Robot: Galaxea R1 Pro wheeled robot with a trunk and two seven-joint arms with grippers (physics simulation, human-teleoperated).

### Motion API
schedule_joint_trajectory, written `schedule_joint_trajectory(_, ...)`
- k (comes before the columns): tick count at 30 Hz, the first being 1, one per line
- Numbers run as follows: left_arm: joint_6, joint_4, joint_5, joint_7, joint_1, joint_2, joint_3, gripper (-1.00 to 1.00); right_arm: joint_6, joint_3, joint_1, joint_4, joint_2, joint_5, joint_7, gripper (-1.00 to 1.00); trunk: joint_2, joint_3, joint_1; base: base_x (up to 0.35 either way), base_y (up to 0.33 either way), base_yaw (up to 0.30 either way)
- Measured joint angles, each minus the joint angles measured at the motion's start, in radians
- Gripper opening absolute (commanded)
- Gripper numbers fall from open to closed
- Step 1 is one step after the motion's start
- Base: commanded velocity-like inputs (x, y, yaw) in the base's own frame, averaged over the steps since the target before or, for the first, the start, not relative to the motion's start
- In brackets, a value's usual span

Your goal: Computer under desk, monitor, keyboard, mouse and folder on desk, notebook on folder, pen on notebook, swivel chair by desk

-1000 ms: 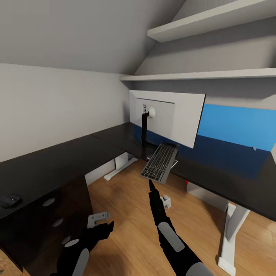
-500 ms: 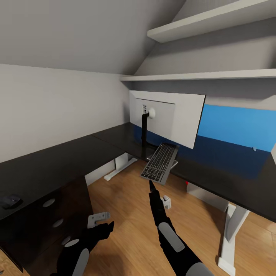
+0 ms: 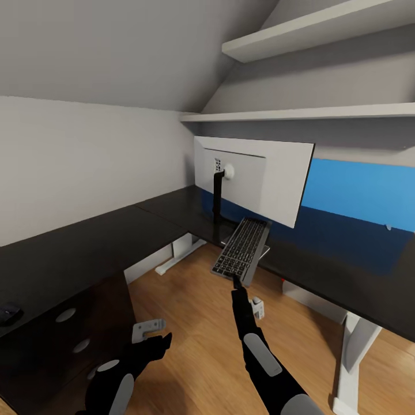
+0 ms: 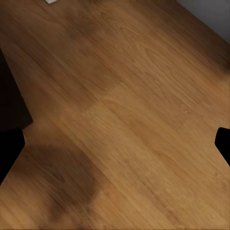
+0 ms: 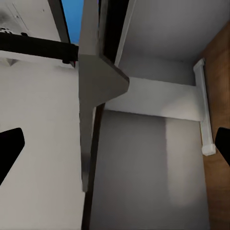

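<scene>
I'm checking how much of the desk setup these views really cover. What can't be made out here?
- Monitor, head view: its pale back faces the camera, hiding the screen side.
- Mouse, head view: cut off by the left edge.
- Keyboard, head view: overhangs the desk; how securely it rests is unclear.
- Right gripper, head view: seen end-on, too small to judge against the keyboard.
- Left gripper, left wrist view: fingertips cut off at both edges.

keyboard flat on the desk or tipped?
Tipped. The keyboard overhangs the desk edge by the monitor stand, its near end over the floor.
</scene>
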Motion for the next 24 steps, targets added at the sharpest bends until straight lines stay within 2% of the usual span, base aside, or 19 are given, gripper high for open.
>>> schedule_joint_trajectory(9, 0.0, 0.0, 0.0, 0.0, 0.0, 0.0, 0.0, 1.0, 0.0, -0.005, 0.0, 0.0, 0.0, 0.0, -0.002, 1.0, 0.0, 0.0, 0.0, 0.102, 0.0, 0.0)
schedule_joint_trajectory(24, 0.0, 0.0, 0.0, 0.0, 0.0, 0.0, 0.0, 1.0, 0.0, -0.005, 0.0, 0.001, 0.0, 0.0, -0.003, 1.0, 0.0, 0.0, 0.0, 0.012, 0.0, 0.0)
